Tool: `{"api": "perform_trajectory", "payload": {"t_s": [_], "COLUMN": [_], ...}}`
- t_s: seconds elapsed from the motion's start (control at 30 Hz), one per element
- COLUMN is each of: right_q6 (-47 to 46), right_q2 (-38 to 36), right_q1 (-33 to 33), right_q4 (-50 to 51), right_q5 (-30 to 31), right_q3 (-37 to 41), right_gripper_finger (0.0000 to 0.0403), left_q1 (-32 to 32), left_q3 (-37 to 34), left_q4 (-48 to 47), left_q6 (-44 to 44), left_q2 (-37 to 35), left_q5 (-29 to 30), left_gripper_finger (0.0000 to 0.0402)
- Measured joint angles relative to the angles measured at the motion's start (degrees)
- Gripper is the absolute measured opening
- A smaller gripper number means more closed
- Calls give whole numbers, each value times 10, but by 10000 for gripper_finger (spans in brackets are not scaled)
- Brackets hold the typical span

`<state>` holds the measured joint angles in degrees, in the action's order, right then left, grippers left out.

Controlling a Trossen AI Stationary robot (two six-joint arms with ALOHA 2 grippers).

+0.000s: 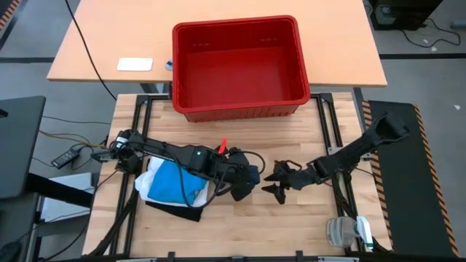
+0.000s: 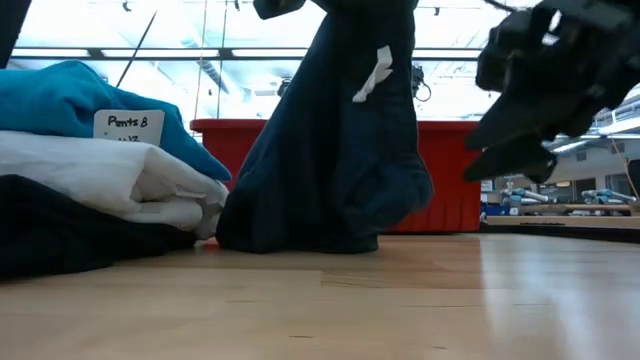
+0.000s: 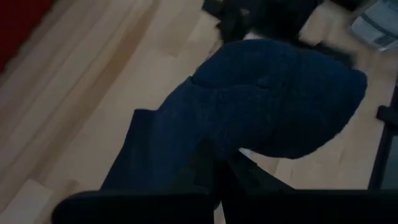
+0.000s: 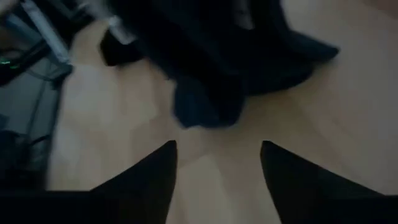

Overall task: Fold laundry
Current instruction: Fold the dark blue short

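Left pincer pinches the dark navy cloth garment aloft, draping it to straighten; right pincer gapes, empty, beside it

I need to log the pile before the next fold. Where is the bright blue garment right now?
In the high view the bright blue garment tops the folded pile at the table's front left, on the white T-shirt, under the left arm.

A robotics lab is indicated by a framed wooden workbench, trailing cables, and far equipment tables under large windows.
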<state>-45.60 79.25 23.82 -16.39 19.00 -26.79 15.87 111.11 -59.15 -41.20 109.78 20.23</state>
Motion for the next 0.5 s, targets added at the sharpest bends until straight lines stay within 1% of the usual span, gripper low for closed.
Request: {"api": "perform_trajectory", "payload": {"t_s": [0.07, 0.1, 0.2, 0.3, 0.4, 0.47, 0.5], "right_q6": [18, 29, 56, 67, 65, 50, 50], "right_q2": [31, 46, 89, 125, 144, 145, 141], "right_q1": [-9, -15, -30, -43, -58, -64, -66], "right_q4": [-36, -61, -134, -181, -208, -213, -213], "right_q5": [2, -7, -66, -99, -128, -130, -130], "right_q3": [0, 0, 0, -1, -1, -1, -1], "right_gripper_finger": [266, 278, 308, 321, 309, 278, 252], "left_q1": [0, -2, -6, -15, -24, -29, -31], "left_q3": [0, 0, 0, 0, 0, 0, 0], "left_q4": [12, 19, 30, 35, 36, 36, 35], "left_q6": [-1, -2, -7, -8, -16, -20, -21], "left_q2": [0, 0, 0, 0, 0, 0, 0], "left_q5": [0, 0, 0, -6, -17, -20, -21], "left_gripper_finger": [9, 9, 9, 9, 9, 9, 9]}}
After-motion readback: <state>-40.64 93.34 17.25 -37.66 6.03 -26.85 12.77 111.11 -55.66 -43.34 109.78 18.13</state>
